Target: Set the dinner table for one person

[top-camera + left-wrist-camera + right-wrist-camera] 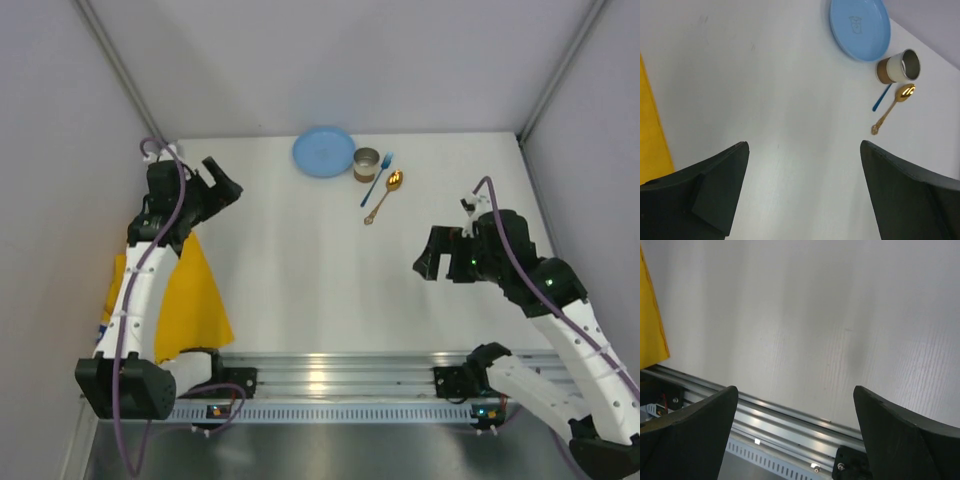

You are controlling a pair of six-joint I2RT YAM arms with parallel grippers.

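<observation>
Left end effector [224, 186] and right end effector [431, 263] both hover spread wide and empty above the table [300, 290], whose plate [323, 151], cup [366, 164], fork [378, 177] and spoon [384, 196] sit bunched ahead of them, seemingly staged for laying out.

Far centre:
- Blue plate [323, 152] [860, 27], round, light blue, with a faint printed figure on its face in the left wrist view.
- Cup [366, 164] [899, 66] just right of the plate. Grey metallic inside, white wall, brown band at the base.
- Blue fork [377, 178] [881, 98] just right of the cup, tines at the far end, handle running near-left.
- Gold spoon [383, 197] [892, 107] beside the fork on its right, bowl far, ornate handle end near. The two handles close toward each other at the near end.

Near left:
- Yellow cloth placemat [190, 295] [652, 130] [650, 315], rumpled and partly hidden.

Surround:
- Pale grey walls [330, 60] on the left, far and right sides.
</observation>
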